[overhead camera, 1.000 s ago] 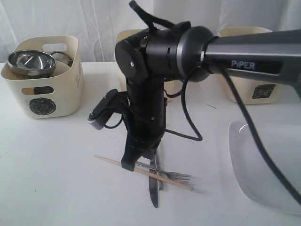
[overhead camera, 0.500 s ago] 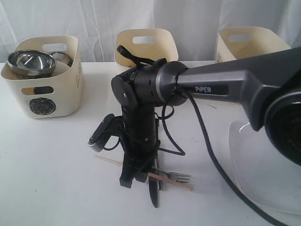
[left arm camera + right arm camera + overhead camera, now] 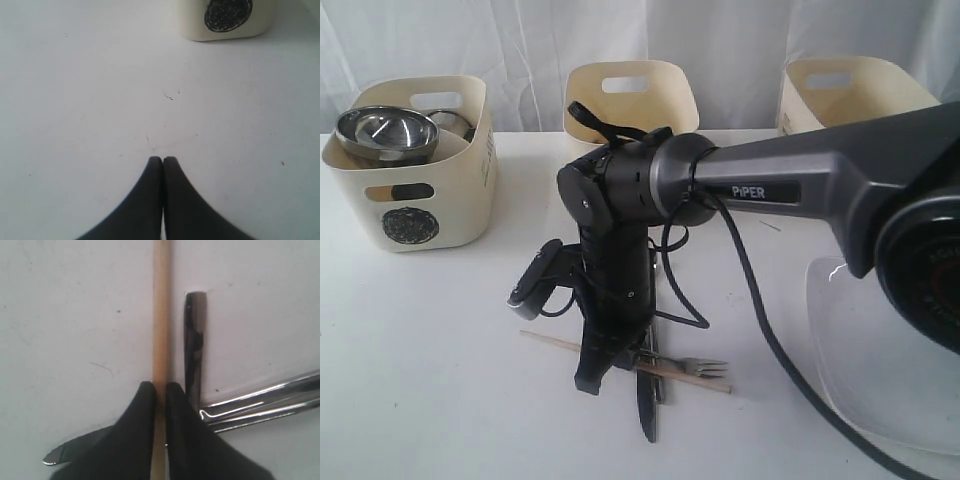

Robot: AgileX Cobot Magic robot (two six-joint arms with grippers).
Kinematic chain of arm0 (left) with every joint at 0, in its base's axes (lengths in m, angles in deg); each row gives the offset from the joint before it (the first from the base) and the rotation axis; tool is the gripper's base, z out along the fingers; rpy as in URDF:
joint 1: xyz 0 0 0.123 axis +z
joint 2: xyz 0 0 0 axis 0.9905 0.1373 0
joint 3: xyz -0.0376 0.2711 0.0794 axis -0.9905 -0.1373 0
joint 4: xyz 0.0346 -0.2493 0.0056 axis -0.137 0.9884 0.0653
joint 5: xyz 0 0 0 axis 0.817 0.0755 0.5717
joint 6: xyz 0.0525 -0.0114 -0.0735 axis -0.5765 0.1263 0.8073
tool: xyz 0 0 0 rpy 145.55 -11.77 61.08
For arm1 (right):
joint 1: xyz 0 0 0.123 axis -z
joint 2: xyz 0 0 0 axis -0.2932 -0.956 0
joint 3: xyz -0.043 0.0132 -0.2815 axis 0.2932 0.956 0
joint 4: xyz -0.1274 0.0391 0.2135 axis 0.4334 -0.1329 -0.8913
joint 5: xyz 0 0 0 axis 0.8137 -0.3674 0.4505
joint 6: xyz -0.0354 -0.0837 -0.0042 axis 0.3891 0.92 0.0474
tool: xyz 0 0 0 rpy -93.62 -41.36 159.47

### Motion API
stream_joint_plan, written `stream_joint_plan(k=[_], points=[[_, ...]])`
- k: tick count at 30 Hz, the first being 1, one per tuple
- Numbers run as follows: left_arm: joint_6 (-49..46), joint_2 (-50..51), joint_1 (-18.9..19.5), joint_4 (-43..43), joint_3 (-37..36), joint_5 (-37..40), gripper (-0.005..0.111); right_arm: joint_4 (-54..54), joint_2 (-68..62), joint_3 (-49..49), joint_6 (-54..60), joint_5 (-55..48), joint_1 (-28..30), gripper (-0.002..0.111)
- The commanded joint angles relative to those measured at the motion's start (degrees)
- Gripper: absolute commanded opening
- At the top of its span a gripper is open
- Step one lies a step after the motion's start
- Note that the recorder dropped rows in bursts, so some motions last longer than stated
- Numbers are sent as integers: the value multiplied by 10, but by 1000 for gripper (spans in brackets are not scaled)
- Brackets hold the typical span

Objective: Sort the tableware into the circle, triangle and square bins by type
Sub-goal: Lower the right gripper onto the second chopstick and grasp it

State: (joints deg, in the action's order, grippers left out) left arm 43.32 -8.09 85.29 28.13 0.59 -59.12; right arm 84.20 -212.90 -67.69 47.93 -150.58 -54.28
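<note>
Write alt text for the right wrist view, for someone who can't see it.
The right gripper is shut on a wooden chopstick lying on the white table. A steel handle lies parallel beside the chopstick, and more steel cutlery angles away next to the gripper.

Your right arm (image 3: 820, 180) stretches in from the right of the exterior view and across the middle. Its long link runs nearly level to the wrist (image 3: 620, 195), where it bends sharply downward. Below the wrist the right gripper (image 3: 592, 375) points steeply down, tilted a little, with the wrist camera (image 3: 535, 280) jutting out on its left side in that view. In its own wrist view the two dark fingers (image 3: 142, 415) stand almost together, pinching a wooden chopstick (image 3: 161, 315) between their tips. Your left gripper (image 3: 162, 160) has its fingers pressed against each other, tip to tip. Whether those tips touch the surface below is hard to tell.
</note>
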Motion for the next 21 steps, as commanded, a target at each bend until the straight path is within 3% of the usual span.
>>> stream_joint_plan(k=[1,17,21], points=[[-1,-3,1,4,-2,-2,0,-7,-2,-7,7,-11,1,0],[-1,-3,1,4,-2,-2,0,-7,70,-38,7,-1,1,0],[-1,-3,1,4,-2,-2,0,68,88,-38,4,47,1,0]])
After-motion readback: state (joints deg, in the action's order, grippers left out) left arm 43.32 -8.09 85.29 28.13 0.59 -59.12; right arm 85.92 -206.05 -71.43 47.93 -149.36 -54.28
